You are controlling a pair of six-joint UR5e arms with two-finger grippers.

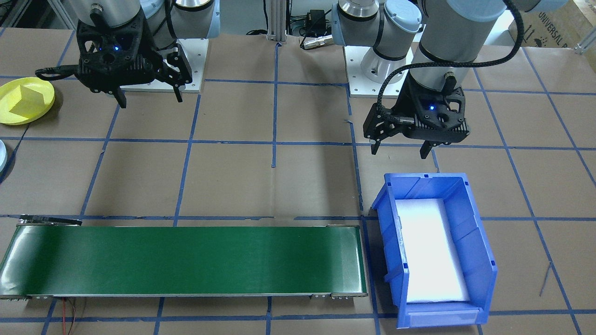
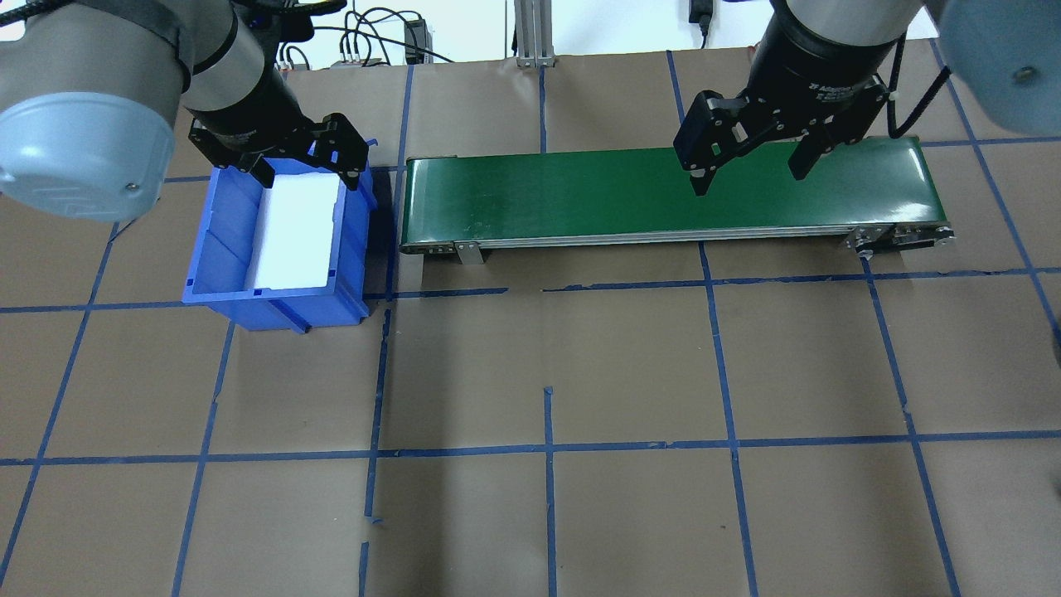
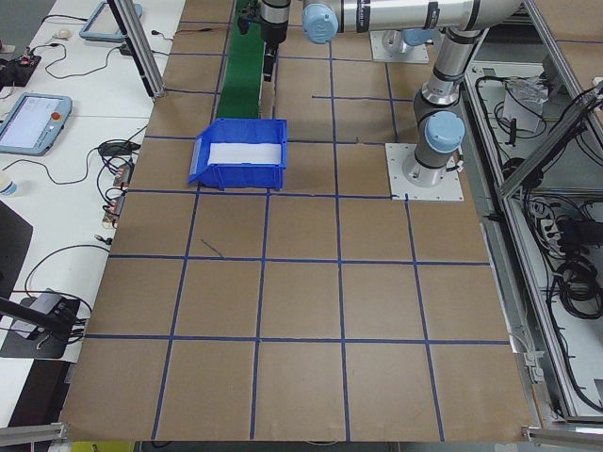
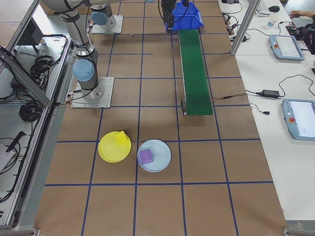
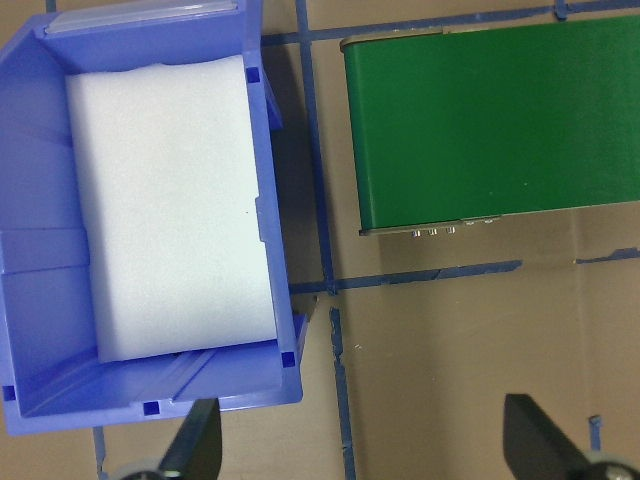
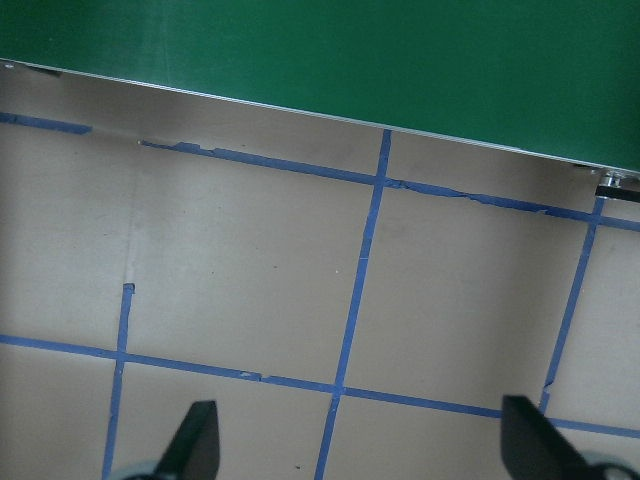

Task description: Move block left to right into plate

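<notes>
The yellow plate (image 1: 10, 114) lies at the table's end on the robot's right, with a yellow block (image 1: 25, 100) resting in it; the side view shows the same plate (image 4: 109, 151) and block (image 4: 119, 137). My right gripper (image 1: 149, 100) hangs open and empty above the table, a short way from the plate; from overhead it (image 2: 750, 176) hovers in front of the green conveyor belt (image 2: 580, 191). My left gripper (image 1: 400, 150) is open and empty just behind the blue bin (image 1: 484, 260). The bin holds only white foam (image 5: 170, 200). No block shows on the belt.
A light blue plate (image 4: 162, 160) with a purple block (image 4: 146, 156) lies beside the yellow plate. The conveyor (image 1: 186, 260) runs along the far side of the table, its end close to the bin (image 2: 273, 303). Blue tape lines grid the brown tabletop.
</notes>
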